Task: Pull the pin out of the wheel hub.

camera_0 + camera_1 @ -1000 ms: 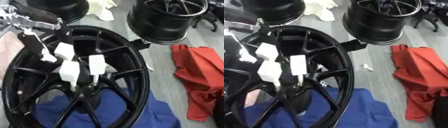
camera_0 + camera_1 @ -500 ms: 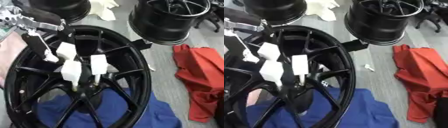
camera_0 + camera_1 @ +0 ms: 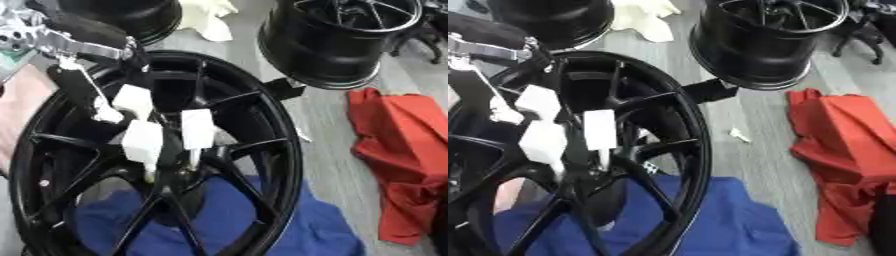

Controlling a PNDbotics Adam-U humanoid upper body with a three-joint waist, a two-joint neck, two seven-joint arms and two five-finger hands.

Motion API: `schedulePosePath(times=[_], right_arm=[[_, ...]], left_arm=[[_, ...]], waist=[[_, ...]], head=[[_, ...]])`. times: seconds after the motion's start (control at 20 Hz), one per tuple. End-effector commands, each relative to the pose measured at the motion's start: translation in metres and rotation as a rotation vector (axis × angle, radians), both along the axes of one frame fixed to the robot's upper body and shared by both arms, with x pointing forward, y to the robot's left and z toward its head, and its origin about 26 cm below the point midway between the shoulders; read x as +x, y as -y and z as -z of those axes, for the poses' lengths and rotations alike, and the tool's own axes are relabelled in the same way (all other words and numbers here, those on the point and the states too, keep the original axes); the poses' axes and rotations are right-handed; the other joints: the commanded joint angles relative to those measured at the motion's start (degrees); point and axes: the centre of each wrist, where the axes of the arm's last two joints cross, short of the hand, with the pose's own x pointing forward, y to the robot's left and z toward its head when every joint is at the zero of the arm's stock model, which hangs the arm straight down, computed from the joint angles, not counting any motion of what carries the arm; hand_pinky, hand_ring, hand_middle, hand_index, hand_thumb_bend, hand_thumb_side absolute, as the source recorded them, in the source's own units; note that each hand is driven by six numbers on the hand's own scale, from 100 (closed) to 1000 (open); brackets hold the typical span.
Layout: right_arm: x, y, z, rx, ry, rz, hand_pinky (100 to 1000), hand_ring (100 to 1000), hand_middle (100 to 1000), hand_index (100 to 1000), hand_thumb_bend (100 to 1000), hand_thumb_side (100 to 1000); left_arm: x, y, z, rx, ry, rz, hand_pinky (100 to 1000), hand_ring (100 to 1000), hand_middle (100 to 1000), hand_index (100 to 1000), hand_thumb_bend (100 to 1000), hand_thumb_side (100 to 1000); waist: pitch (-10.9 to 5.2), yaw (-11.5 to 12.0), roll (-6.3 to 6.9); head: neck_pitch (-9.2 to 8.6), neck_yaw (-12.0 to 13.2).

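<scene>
A large black spoked wheel lies flat on a blue cloth. Its hub sits low in the middle. My left hand comes in from the upper left on a silver and black arm and hangs over the spokes, near the white blocks at the hub. Short pale stems show under the blocks. I cannot tell which is the pin or whether it is held. My right hand is out of sight.
A second black wheel stands at the upper right and a third at the top left. A red cloth lies on the right, a white cloth at the top. A small white scrap lies on the grey floor.
</scene>
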Motion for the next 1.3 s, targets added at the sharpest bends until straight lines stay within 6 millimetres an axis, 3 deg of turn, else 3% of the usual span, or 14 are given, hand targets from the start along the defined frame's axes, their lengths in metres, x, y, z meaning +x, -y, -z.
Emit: schedulePosePath(times=[0.05,0.15,0.2,0.45,0.7,1.3], right_arm=[[-0.003,0.003,-0.013,-0.023,0.027,0.01,361,332,372,581,100,273],[-0.003,0.003,-0.013,-0.022,0.027,0.01,361,332,372,581,100,273],[-0.003,0.003,-0.013,-0.022,0.026,0.01,361,332,372,581,100,275],[-0.004,0.004,-0.011,-0.014,0.022,0.015,361,331,371,581,100,277],[-0.004,0.005,-0.01,-0.009,0.019,0.02,361,330,371,581,100,278],[-0.004,0.006,-0.01,-0.006,0.017,0.023,362,329,370,581,100,281]], left_arm=[[-0.004,0.002,-0.011,0.001,0.028,0.006,689,603,573,727,356,276],[-0.004,0.002,-0.01,0.001,0.028,0.006,689,603,573,727,356,276],[-0.003,0.002,-0.01,0.001,0.027,0.006,663,546,519,716,332,196],[-0.003,0.002,-0.009,-0.015,0.011,0.001,613,460,430,638,271,100],[-0.004,0.003,-0.009,-0.029,-0.001,-0.003,555,394,358,545,218,100],[-0.01,-0.002,-0.023,-0.065,0.028,-0.031,473,325,260,367,325,100]], waist=[[-0.79,-0.2,0.08],[-0.79,-0.2,0.09],[-0.79,-0.2,0.09],[-0.73,-0.3,0.07],[-0.73,-0.3,0.05],[-0.85,-0.2,0.08]], head=[[-0.21,0.2],[-0.19,0.3],[-0.19,0.3],[-0.2,0.3],[-0.02,0.4],[0.12,0.3]])
